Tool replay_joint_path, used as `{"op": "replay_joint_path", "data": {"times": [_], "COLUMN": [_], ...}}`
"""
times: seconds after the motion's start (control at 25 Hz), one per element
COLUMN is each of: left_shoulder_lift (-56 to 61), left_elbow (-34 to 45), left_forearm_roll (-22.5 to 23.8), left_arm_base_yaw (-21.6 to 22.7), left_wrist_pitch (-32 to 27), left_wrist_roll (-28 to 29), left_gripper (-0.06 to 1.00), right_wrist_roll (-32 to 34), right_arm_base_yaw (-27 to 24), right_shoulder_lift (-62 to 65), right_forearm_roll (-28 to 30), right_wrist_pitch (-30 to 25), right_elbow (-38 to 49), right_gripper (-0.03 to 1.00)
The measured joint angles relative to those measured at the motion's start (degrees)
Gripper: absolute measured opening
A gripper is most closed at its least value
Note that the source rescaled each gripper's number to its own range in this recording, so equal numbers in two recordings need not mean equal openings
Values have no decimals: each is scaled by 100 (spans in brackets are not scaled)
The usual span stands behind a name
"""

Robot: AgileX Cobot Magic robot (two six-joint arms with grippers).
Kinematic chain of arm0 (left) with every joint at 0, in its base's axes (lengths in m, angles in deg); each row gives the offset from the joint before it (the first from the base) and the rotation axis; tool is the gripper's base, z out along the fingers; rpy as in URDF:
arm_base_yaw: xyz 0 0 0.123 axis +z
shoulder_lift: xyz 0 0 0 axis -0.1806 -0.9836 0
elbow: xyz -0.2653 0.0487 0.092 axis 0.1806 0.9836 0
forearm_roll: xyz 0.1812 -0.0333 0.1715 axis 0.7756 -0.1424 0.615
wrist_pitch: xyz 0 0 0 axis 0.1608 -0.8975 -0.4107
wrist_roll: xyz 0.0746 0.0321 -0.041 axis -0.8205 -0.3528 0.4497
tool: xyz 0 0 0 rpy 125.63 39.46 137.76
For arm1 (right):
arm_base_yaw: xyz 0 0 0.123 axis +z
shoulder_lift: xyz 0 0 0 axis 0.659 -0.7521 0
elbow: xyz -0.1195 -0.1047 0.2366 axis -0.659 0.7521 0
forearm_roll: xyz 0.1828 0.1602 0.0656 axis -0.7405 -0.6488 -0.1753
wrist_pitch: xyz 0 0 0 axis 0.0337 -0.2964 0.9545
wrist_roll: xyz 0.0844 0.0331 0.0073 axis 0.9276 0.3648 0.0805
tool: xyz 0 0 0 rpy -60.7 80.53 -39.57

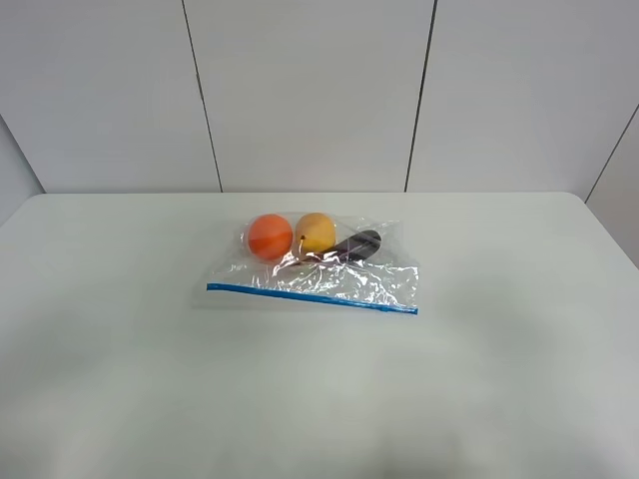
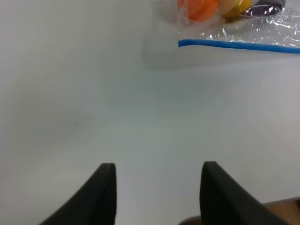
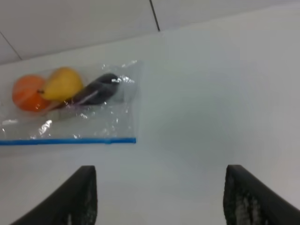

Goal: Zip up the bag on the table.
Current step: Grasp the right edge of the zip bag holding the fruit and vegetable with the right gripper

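The bag (image 1: 329, 274) lies flat in the middle of the table (image 1: 120, 379), its blue zipper strip (image 1: 310, 297) along the near edge. Inside are an orange ball (image 1: 270, 236), a yellow fruit (image 1: 316, 232) and a dark purple item (image 1: 357, 244). No arm shows in the exterior high view. The left gripper (image 2: 157, 187) is open and empty, hovering over bare table well short of the bag (image 2: 243, 28). The right gripper (image 3: 161, 197) is open and empty, also apart from the bag (image 3: 84, 117), whose zipper end (image 3: 133, 140) lies nearest it.
A white panelled wall (image 1: 310, 90) stands behind the table's far edge. In the left wrist view the table's front edge (image 2: 281, 204) shows beside one finger, with brown floor beyond.
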Motion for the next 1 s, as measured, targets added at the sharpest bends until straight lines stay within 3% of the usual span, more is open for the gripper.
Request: {"op": "replay_joint_path", "data": {"times": [0.24,0.64,1.0], "left_shoulder_lift": [0,0,0], "left_elbow": [0,0,0], "left_forearm_roll": [0,0,0], "left_arm_base_yaw": [0,0,0], "left_wrist_pitch": [0,0,0], "left_wrist_roll": [0,0,0], "left_gripper": [64,64,64], "right_wrist_roll": [-171,-1539,-2287], "right_arm_base_yaw": [0,0,0], "right_shoulder_lift": [-2272,-5183,-6333], "right_forearm_roll": [-382,-2791,-3271], "right_wrist_pitch": [753,1271,1566], "right_elbow": [-650,-795,-795], "right_gripper": [88,88,91]}}
